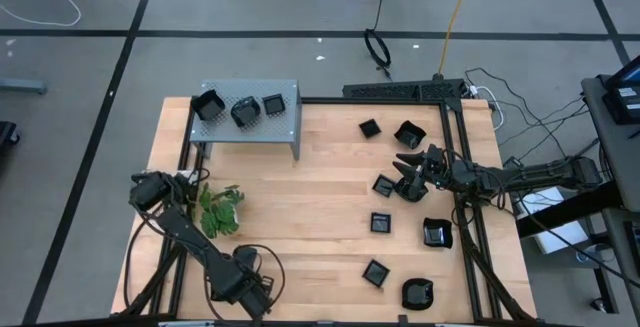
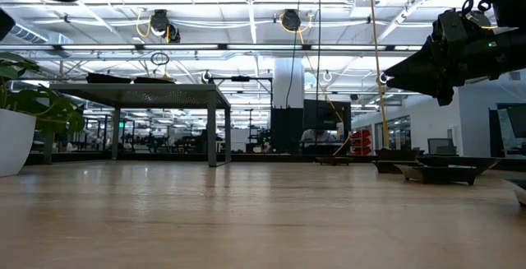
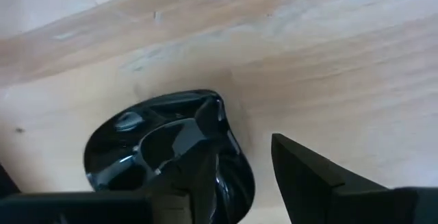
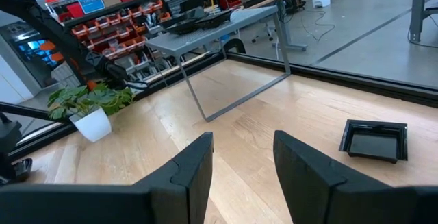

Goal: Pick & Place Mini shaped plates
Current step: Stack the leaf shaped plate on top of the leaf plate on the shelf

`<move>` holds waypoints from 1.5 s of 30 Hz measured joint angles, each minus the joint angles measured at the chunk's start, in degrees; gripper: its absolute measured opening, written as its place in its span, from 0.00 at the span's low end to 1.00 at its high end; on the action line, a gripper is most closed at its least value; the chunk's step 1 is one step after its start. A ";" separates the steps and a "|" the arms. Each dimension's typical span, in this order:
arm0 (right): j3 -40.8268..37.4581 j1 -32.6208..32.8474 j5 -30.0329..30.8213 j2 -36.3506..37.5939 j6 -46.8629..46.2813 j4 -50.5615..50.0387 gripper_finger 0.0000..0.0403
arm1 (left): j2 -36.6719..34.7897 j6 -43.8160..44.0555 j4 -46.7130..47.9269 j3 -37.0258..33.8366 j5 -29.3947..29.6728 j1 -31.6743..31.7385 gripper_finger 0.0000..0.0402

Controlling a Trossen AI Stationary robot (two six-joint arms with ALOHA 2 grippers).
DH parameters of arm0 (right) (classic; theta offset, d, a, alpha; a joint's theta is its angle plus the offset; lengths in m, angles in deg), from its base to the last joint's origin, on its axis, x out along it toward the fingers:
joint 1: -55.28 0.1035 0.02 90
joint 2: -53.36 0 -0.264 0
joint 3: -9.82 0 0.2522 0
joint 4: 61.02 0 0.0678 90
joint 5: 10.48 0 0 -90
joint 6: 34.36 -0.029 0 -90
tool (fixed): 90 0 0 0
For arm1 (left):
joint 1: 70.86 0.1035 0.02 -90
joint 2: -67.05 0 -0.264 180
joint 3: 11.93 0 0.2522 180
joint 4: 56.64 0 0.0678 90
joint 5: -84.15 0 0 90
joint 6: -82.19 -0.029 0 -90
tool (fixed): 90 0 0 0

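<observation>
While 3 plates (image 1: 243,107) top shelf (image 1: 290,137), others dot table (image 1: 300,217).

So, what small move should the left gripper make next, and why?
Probably close the left gripper: its open fingers seem to straddle the rim of the round black dish, one finger over the dish, the other over bare table. Whether it is low enough I cannot tell. The right gripper waits open, raised above the table's right side.
</observation>
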 joint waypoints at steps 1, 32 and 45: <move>0.01 -0.02 -0.01 -0.01 0.00 0.01 0.35 | 0.50 -0.02 -0.31 0.00 -0.11 0.02 0.37; 0.01 0.00 0.00 0.00 0.00 0.01 0.35 | 2.39 -2.83 4.73 -0.09 -2.49 1.08 0.04; 0.00 -0.01 0.01 -0.02 -0.01 0.01 0.35 | 2.37 -16.74 4.41 10.42 10.34 4.53 0.01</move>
